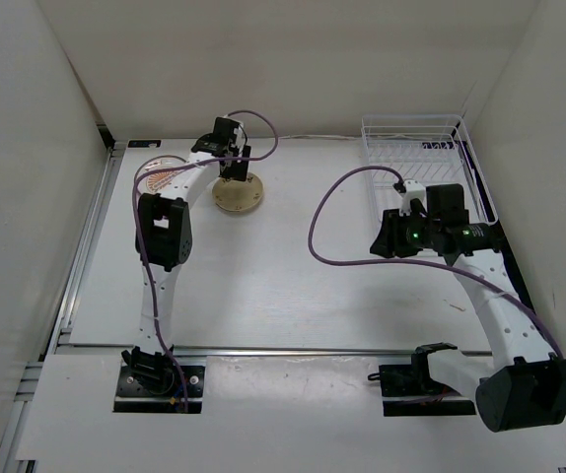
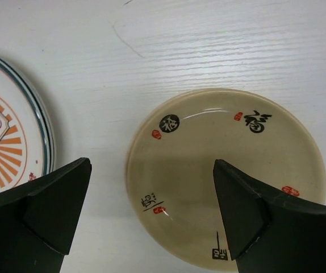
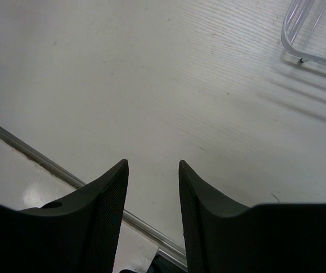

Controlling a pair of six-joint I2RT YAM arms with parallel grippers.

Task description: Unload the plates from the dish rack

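A tan-yellow plate [image 2: 225,170] with black and red marks lies flat on the white table, apart from the rack. My left gripper [image 2: 151,170] hovers over it, open wide: one finger over the bare table to the plate's left, the other over the plate's right part. From above, the left gripper [image 1: 230,163] sits just behind the tan plate [image 1: 239,194]. A white plate with an orange sunburst [image 2: 4,142] lies to its left, also partly hidden by the arm [image 1: 162,174]. The dish rack [image 1: 416,158] stands at the back right; I see no plates in it. My right gripper [image 3: 151,165] is open and holds nothing.
The right gripper [image 1: 384,236] hangs in front of the rack, pointing left over bare table. A rack corner [image 3: 316,34] shows in the right wrist view, and the table's metal front rail [image 3: 49,165] runs below the fingers. White walls enclose the table.
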